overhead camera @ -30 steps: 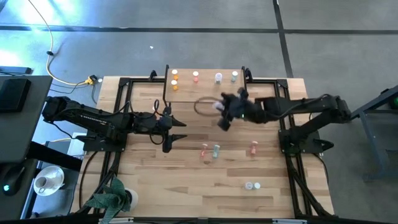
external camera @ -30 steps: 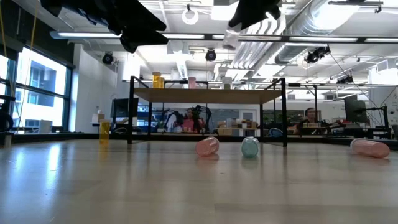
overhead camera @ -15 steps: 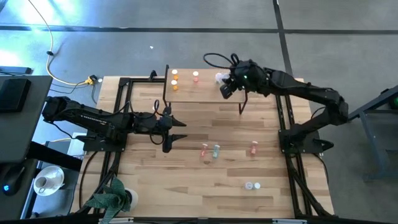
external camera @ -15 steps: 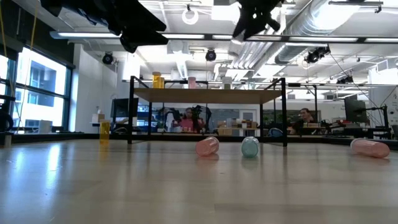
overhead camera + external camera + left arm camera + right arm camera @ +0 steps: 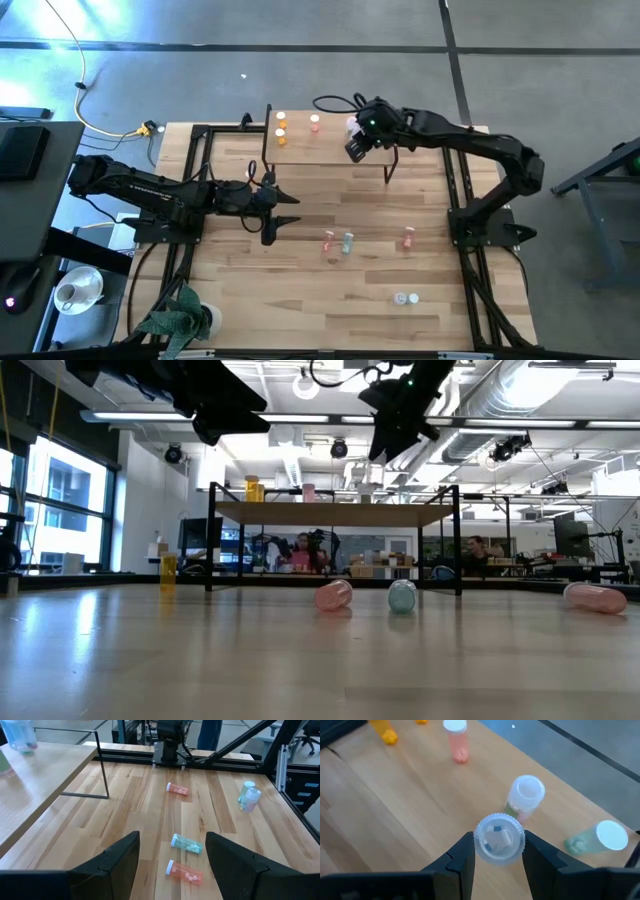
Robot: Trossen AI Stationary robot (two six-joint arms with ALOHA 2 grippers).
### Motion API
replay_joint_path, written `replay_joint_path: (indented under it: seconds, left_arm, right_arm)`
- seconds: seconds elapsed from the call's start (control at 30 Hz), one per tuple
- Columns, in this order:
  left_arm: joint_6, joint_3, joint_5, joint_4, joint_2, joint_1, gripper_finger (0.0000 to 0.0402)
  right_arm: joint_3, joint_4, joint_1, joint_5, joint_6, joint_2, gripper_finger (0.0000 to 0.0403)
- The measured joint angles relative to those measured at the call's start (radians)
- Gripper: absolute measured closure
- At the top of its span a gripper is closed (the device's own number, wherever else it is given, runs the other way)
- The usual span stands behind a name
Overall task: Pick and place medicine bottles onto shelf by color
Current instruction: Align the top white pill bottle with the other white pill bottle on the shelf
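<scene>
My right gripper [image 5: 499,851] hangs over the right part of the shelf [image 5: 330,148], shut on a pale see-through bottle [image 5: 499,836]. Two orange bottles [image 5: 280,124], a pink one [image 5: 315,122], a pale one [image 5: 525,795] and a teal one [image 5: 597,837] stand on the shelf board. On the table lie a pink bottle [image 5: 328,241], a teal one [image 5: 347,242] and another pink one [image 5: 408,238], and pale ones [image 5: 405,298] stand upright. My left gripper [image 5: 278,210] hovers open over the table's left middle, holding nothing. My right gripper pinches the pale bottle by its round side wall [image 5: 479,844], one finger on either side. The fingers slant down from the table's right side, and one round end of the bottle faces the wrist camera. The bottle is lifted clear above the shelf board.
The shelf stands on thin black legs [image 5: 458,540] at the table's far edge. A black frame [image 5: 200,135] runs along the table's sides. A plant [image 5: 180,320] sits at the near left corner. Bare wood lies between the shelf and the lying bottles.
My right gripper has swung from over the table's middle toward the far edge and now hangs over the shelf, rolling somewhat on the way. The pale bottle stays between its fingers. The left arm has kept still.
</scene>
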Motion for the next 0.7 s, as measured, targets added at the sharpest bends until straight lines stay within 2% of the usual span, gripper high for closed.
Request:
replay_joint_path:
  seconds: [0.17,0.7]
  left_arm:
    - [0.000,0.000,0.000,0.000,0.000,0.000,0.0186]
    - [0.000,0.000,0.000,-0.003,0.000,0.000,0.0186]
  right_arm:
    - [0.000,0.003,0.002,-0.037,-0.039,0.031,0.0283]
    - [0.000,0.013,-0.012,-0.045,-0.113,0.090,0.0283]
